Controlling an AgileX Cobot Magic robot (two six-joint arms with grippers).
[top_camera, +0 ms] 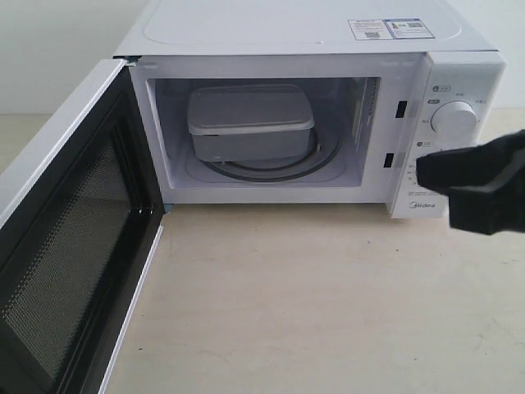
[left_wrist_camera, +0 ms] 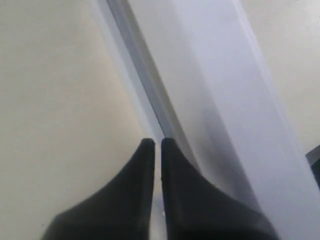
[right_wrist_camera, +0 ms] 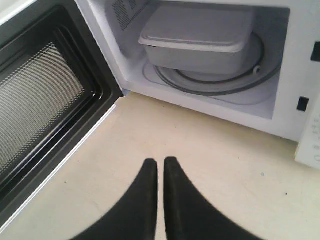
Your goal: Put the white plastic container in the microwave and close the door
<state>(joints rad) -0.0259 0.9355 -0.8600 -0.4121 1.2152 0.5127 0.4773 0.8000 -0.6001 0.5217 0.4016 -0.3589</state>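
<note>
Placing looks done: white plastic container (top_camera: 250, 123) sits on the turntable (right_wrist_camera: 240, 95) inside the microwave (top_camera: 312, 33), door (top_camera: 66, 246) wide open at left, right end effector (right_wrist_camera: 160, 162) and left end effector (left_wrist_camera: 157, 142) both closed and empty, so next I'd push the door until it latches.

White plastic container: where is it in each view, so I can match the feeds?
Exterior view: white plastic container inside the microwave, upper centre.
Left wrist view: not in it.
Right wrist view: container inside the cavity, past the right gripper.
Shared landmark, exterior and right wrist: the open door's black mesh face.
</note>
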